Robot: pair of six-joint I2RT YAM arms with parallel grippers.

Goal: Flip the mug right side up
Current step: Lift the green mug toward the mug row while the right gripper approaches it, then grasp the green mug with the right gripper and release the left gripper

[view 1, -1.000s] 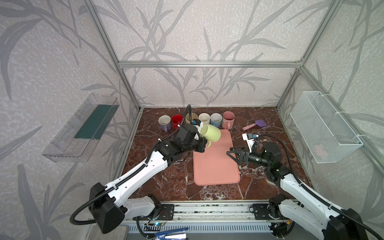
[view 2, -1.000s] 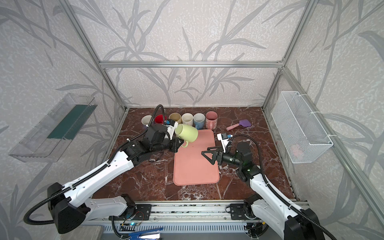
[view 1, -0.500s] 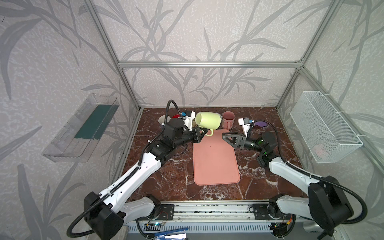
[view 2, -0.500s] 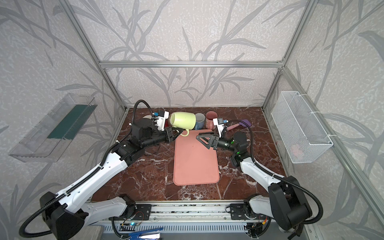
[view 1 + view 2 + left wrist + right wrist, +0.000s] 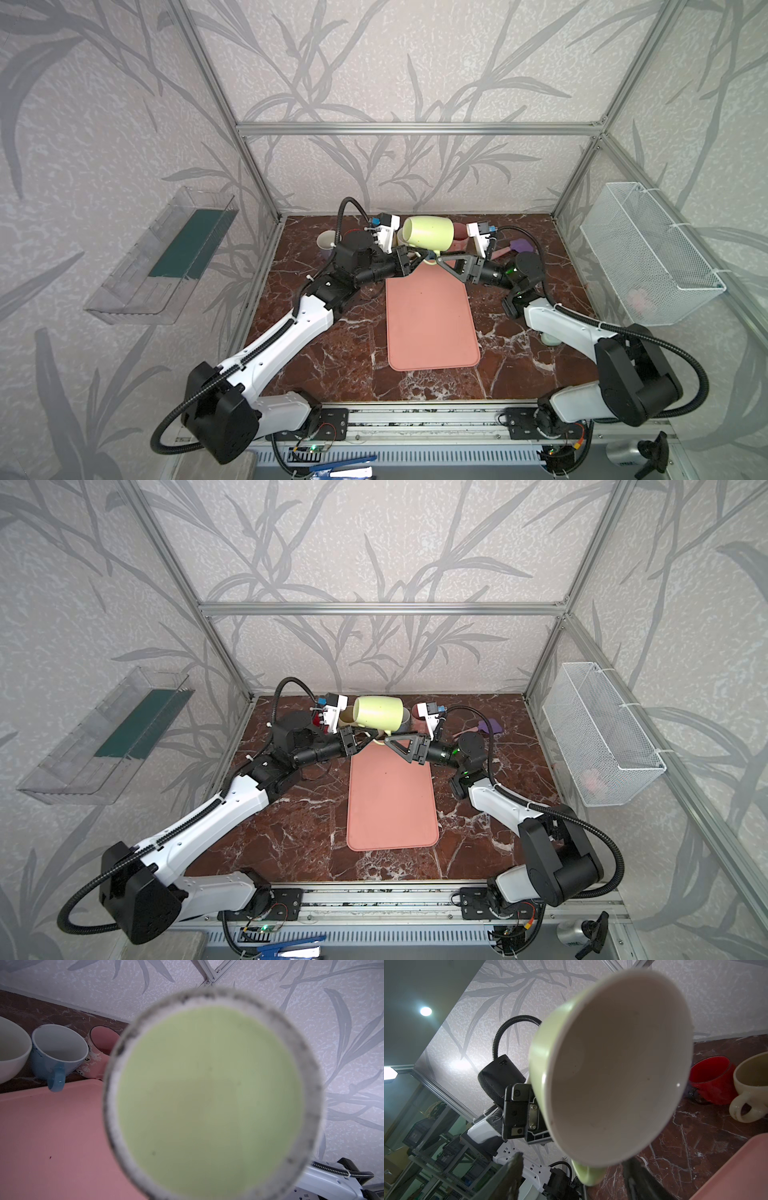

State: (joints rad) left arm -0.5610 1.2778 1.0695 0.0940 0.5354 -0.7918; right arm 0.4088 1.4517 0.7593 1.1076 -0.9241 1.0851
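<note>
Left hand (image 5: 417, 261) is clamped on the handle (image 5: 431, 260) of the green mug (image 5: 428, 234) and holds it in the air over the far end of the pink mat (image 5: 430, 316), in the upper middle of both top views and clear of the marble desk (image 5: 340, 353). The mug lies on its side, with its long axis level and running left to right across the picture. Its base faces left and fills the left wrist view, while its white mouth faces right, straight at the right hand (image 5: 446, 268). That hand sits just right of and slightly below the mug. Its fingers (image 5: 510, 1180) stand well apart on either side of the lower rim and grip nothing. The left hand has the mug, but the right hand is the one at the mouth. Setting it upright probably needs a quarter turn about the handle to bring the mouth upward. The row of other mugs, among them a blue one (image 5: 59, 1057) and a red one (image 5: 712, 1082), stands close behind and could be clipped.
</note>
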